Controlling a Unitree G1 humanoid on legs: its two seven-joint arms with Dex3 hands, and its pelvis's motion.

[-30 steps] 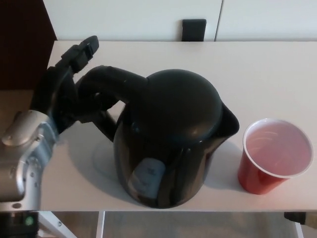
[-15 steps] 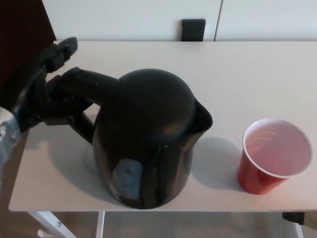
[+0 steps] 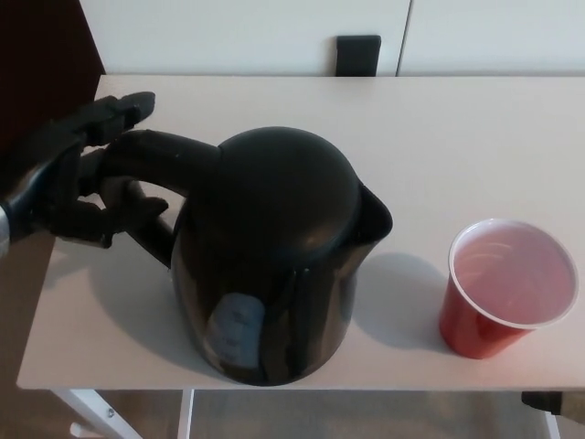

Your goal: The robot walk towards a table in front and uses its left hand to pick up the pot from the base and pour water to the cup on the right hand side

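Black glossy pot (image 3: 274, 256), left hand (image 3: 78, 178) at handle

You have only one view, from the head camera, looking steeply down and forward over the counter (image 3: 475, 119). It sits close: the pot (image 3: 274, 265) fills the middle, the cup (image 3: 507, 288) lies right, and the counter's near edge runs along the bottom.

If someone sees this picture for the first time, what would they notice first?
A big black kettle fills the middle of the white table, its spout pointing right. The robot's left hand is at its handle on the left. A red cup stands apart near the table's right front edge.
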